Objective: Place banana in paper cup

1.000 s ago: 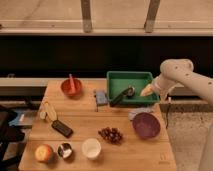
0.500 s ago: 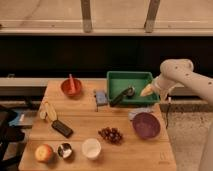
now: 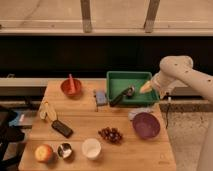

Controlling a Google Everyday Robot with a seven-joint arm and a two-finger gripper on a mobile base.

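One pincer (image 3: 145, 88) hangs by the green bin (image 3: 128, 75) on the wooden table (image 3: 85, 119).

Warm, fairly dim light lies evenly over the wooden tabletop (image 3: 125, 150) in the lower half of the frame, with only soft, short shadows close under the things on it. A near-black band crosses above it, and a pale strip runs along the top. The white arm (image 3: 175, 70) at right centre is brightest, and its end effector (image 3: 146, 88), just right of the frame's middle, looks yellowish.
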